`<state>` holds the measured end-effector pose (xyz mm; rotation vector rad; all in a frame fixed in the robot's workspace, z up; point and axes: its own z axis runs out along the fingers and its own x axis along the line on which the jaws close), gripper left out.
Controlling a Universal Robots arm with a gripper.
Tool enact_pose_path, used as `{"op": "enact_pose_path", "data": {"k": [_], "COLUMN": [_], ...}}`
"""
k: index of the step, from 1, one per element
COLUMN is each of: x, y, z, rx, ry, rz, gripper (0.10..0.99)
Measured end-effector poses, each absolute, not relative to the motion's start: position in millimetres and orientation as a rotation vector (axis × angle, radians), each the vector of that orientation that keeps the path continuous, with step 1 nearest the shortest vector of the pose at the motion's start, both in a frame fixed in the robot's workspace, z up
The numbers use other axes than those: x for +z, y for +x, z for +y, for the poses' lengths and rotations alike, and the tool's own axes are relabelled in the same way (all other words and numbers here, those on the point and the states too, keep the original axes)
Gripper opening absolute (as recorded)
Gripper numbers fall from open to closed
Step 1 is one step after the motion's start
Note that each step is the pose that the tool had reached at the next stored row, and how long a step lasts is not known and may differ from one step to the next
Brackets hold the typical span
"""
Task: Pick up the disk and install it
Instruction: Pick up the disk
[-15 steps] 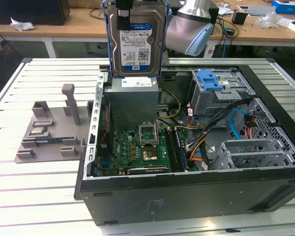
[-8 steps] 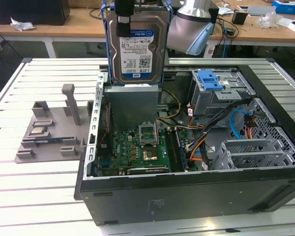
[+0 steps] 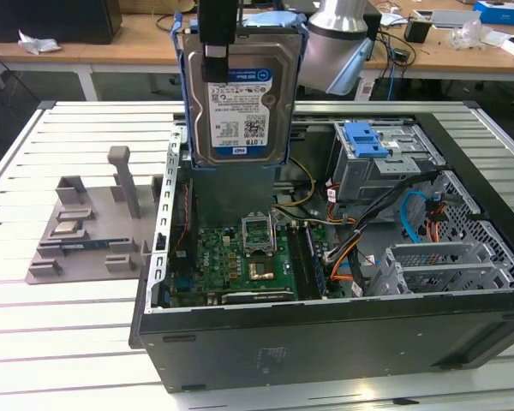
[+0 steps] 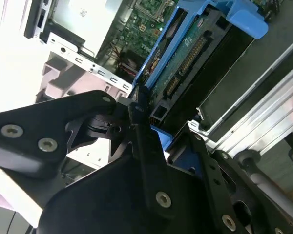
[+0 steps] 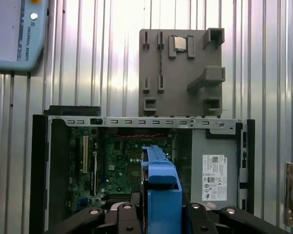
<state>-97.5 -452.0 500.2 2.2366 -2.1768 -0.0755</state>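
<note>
The end effector is closed on the disk, pinching it near its top edge with one black finger lying across the labelled face. The disk hangs upright in the air, label toward the exterior camera. Its blue carrier frames both sides, and it hangs clear of everything below. It sits above the open computer case, over the end nearer the exterior view's left, with the motherboard beneath. The grey drive bay, topped by a blue bracket, stands well apart toward the exterior view's right. In the first wrist view the disk appears edge-on as a blue strip between the fingers, looking straight down into the case. In the second wrist view its connector edge faces the camera, close to the fingers. The step in hand looks like carrying the disk, with installation not yet done. Doing this well probably means a firm, even pinch so the heavy drive does not swing or slip. It should also stay square and clear of the case wall and the loose cables near the bay. The arm reaches in from the top of the exterior view, its wrist high and the end effector pointing straight down. A grey fixture lies on the slatted surface beside the case.
</note>
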Motion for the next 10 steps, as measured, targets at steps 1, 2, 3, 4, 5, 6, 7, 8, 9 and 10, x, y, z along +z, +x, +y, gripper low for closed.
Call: {"op": "enact_pose_path", "data": {"k": [1,2,3,4,5,6,7,8,9,10], "x": [500,500,500,500,500,500,500,500,500,500], "y": [-97,-97,-97,-97,-97,-97,-97,-97,-97,-97], "z": [-456,-458,-463,-467,-470,-474,-479,-481,-483,-487], "rx": [-0.075,-0.075,-0.075,-0.075,-0.075,-0.075,-0.075,-0.075,-0.075,-0.076], "ry": [2.237,2.237,2.237,2.237,2.237,2.237,2.237,2.237,2.237,2.237], "rz": [-2.177,-2.177,-2.177,-2.177,-2.177,-2.177,-2.177,-2.177,-2.177,-2.177], "gripper": [0.369,0.369,0.369,0.369,0.369,0.369,0.369,0.369,0.369,0.369]}}
